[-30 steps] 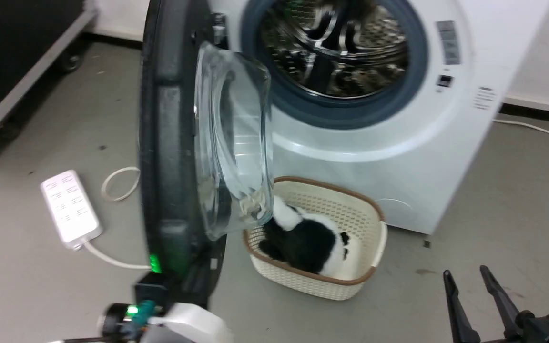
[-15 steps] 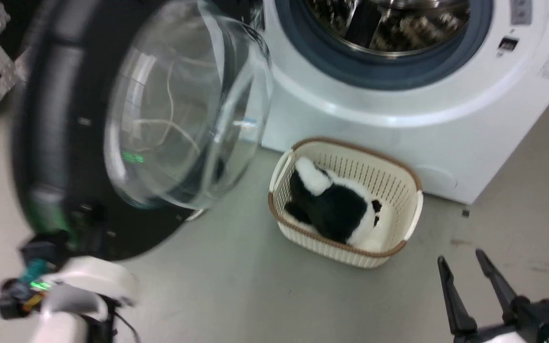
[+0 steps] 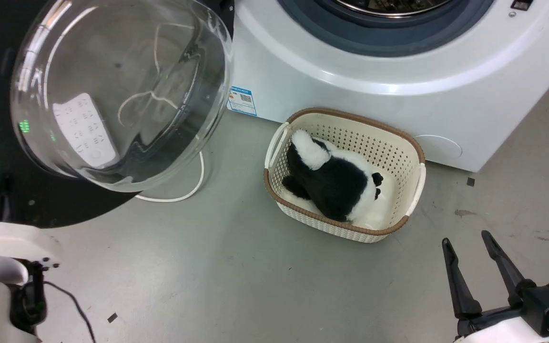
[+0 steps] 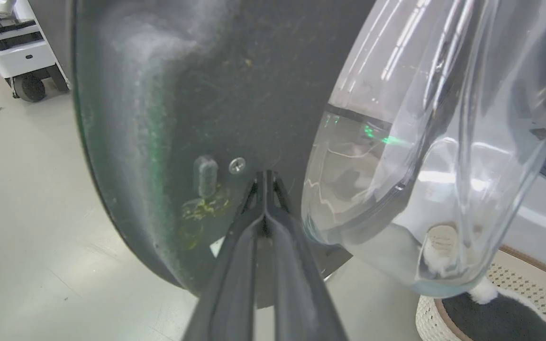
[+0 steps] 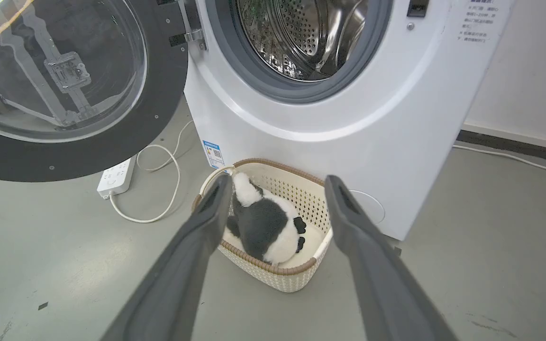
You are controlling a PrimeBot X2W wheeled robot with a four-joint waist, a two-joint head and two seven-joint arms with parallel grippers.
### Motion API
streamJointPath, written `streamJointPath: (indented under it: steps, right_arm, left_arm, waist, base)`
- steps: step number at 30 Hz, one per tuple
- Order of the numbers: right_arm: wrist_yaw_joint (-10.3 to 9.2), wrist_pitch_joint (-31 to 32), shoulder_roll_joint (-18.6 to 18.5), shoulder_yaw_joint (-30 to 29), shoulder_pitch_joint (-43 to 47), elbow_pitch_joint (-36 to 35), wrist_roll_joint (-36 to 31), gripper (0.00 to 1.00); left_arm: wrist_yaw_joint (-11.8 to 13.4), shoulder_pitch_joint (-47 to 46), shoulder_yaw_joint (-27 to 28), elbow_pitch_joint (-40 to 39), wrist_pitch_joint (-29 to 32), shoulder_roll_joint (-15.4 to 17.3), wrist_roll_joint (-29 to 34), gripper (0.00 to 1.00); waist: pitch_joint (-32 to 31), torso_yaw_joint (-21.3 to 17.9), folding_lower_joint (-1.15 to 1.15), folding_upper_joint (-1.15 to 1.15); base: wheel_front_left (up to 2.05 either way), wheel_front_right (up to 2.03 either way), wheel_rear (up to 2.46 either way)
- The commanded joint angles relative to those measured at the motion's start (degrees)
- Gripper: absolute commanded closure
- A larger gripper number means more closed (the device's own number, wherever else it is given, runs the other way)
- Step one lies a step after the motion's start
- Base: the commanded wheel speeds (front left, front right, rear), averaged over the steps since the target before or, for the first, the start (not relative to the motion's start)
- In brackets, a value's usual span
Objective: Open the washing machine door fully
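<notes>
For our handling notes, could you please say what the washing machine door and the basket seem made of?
Round black washing machine door: glossy rim, probably plastic; its bulging centre bowl is clear, reflective, likely glass. Cream perforated basket with brown rim: matte moulded plastic, seemingly.

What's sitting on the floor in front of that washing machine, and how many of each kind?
laundry basket: 1
plush toy: 1
power strip: 1
Total: 3
</notes>
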Motion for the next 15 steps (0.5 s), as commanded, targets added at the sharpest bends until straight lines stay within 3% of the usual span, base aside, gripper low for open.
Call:
streamJointPath:
  steps: [1,8,15]
  right_arm:
    - [0.05,0.02,-0.26,0.00,-0.59,-0.26,-0.38,0.00]
    - [0.05,-0.44,-0.14,-0.74,-0.87,0.35,-0.07,0.00]
    - [0.05,-1.88,0.22,-1.17,-1.08,2.25,0.44,0.00]
  left_arm:
    - [-0.16,-0.79,0.46,0.60,-0.57,0.41,-0.16,1.00]
    - [-1.68,-0.81,-0.61,2.28,-4.08,0.35,0.37,1.00]
    - [-1.99,4.10,-3.58,-4.64,-7.10,-2.90,2.33,1.00]
  waist:
    - [0.04,-0.14,-0.01,0.00]
    - [-1.51,-0.77,-0.01,0.00]
    - [-6.91,-3.36,-0.01,0.00]
  base:
    - [0.00,0.00,0.00]
    - [0.00,0.00,0.00]
    - [0.00,0.00,0.00]
